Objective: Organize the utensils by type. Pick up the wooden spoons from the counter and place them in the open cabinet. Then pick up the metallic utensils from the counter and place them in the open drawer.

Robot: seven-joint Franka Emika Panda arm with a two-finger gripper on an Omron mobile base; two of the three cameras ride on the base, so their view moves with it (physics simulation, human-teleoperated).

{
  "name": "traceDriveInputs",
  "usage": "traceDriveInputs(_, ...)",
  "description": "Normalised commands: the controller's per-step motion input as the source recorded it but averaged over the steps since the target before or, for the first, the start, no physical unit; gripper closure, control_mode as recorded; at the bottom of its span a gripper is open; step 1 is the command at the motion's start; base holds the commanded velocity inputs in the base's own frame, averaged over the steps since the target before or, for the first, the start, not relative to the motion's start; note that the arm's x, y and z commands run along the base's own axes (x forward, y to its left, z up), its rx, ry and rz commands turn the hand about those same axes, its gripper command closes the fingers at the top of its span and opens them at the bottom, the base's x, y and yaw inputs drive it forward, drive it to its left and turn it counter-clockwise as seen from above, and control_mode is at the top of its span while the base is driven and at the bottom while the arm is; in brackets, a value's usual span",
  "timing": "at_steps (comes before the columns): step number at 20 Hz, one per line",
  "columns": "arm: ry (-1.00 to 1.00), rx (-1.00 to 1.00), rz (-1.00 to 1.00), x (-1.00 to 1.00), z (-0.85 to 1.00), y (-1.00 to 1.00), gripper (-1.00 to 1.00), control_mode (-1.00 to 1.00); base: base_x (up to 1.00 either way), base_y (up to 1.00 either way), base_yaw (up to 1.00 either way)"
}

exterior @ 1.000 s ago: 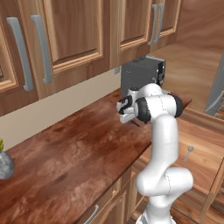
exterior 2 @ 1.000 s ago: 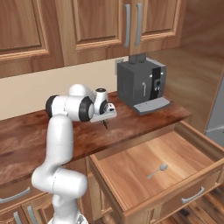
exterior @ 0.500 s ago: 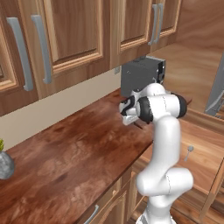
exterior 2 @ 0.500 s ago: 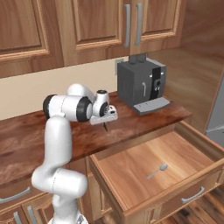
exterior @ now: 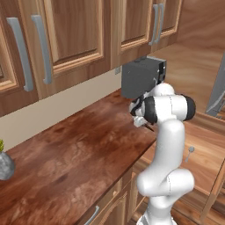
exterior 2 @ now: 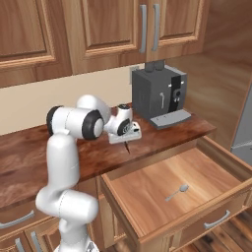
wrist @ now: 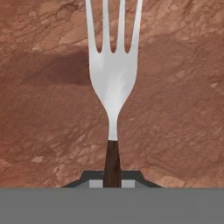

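My gripper [wrist: 112,183] is shut on the dark brown handle of a fork [wrist: 113,83], whose shiny metal tines point away from the hand over the reddish-brown counter [wrist: 43,131]. From the right base, the gripper [exterior 2: 126,139] hangs just above the counter [exterior 2: 24,152] near its front edge, with the fork [exterior 2: 127,146] pointing down. The open drawer [exterior 2: 147,197] stands pulled out below and to the right, and a grey metal spoon [exterior 2: 177,192] lies on its bottom. From the left base, the gripper [exterior: 139,117] is in front of the coffee machine. The wooden spoons and the open cabinet are out of view.
A dark grey coffee machine [exterior 2: 160,96] stands on the counter's right end, close behind the gripper. Closed wall cabinets [exterior 2: 113,29] with grey bar handles hang above. A small potted plant [exterior: 4,162] sits far left on the counter [exterior: 79,154].
The arm has carried the fork a little to the right and lower, toward the counter's front edge above the drawer. The grip on the fork is unchanged.
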Motion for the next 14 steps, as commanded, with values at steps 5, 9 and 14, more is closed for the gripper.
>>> traceDriveInputs(5,0.00,0.04,-0.22,-0.30,0.04,-0.82,1.00,-1.00,0.00,0.00,0.00)
traceDriveInputs(9,0.00,0.05,-0.32,-0.39,0.02,-0.78,1.00,-1.00,0.00,0.00,0.00)
traceDriveInputs(14,0.00,0.05,-0.32,-0.43,0.00,-0.76,1.00,-1.00,0.00,0.00,0.00)
